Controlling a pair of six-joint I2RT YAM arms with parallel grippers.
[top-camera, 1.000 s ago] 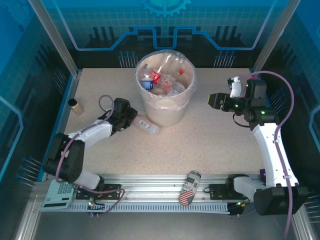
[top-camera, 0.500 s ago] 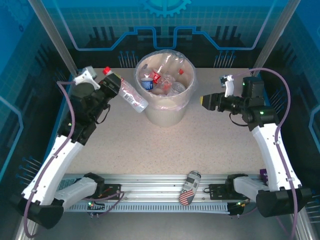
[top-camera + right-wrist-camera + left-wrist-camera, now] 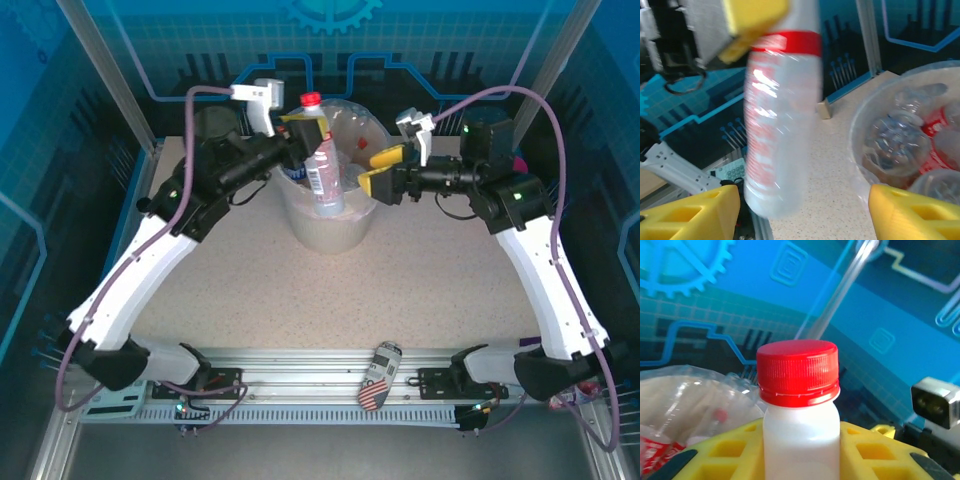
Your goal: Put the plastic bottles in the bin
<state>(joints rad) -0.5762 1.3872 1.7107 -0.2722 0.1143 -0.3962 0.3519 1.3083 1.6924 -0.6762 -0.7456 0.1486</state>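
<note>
Left gripper [image 3: 303, 128] clamped on red-capped bottle [image 3: 325, 175] above bin [image 3: 325, 230], neck partly hidden; right gripper [image 3: 382, 170] agape.

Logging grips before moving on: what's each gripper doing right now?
Left gripper: closed on a red-capped bottle.
Right gripper: open, holding nothing.

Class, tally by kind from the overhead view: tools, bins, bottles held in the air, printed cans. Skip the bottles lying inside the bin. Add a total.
Tools: 2, the left tool and the right tool
Bins: 1, the bin
Bottles held in the air: 1, the bottle in the left tool
Printed cans: 1, the printed can
Total: 5
</note>
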